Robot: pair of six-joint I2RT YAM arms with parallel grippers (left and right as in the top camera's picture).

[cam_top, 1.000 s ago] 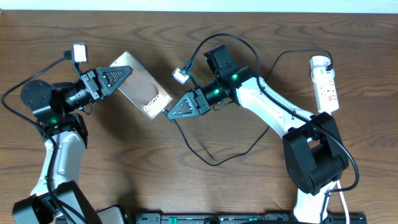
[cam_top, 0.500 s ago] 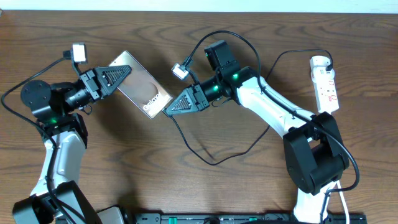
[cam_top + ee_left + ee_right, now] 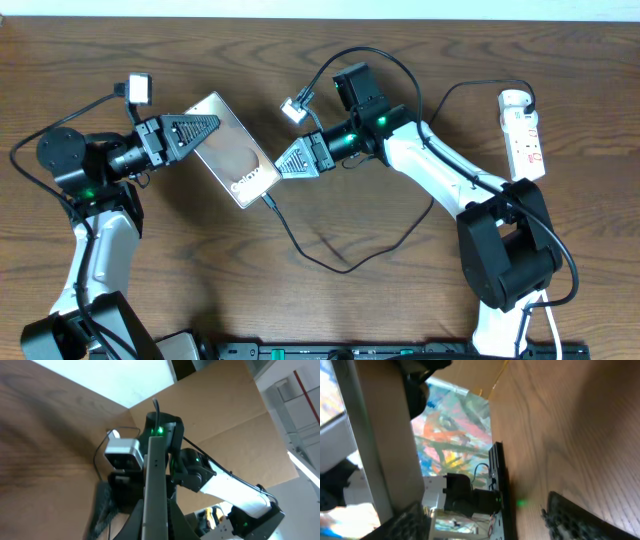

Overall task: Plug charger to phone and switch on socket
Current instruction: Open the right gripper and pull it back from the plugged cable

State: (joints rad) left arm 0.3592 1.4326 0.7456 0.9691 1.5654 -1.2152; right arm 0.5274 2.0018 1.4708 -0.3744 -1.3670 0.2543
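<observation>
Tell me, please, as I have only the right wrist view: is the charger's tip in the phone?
Observer: Overhead, the tip of the charger meets the lower end of the phone and looks plugged in, though the joint is too small to be sure.
Operator: Thank you. What holds the phone?
Observer: The left pincer is shut on its other end.
Operator: And where is the socket?
Observer: The socket lies on the table, far right, with no pincer near it.
</observation>
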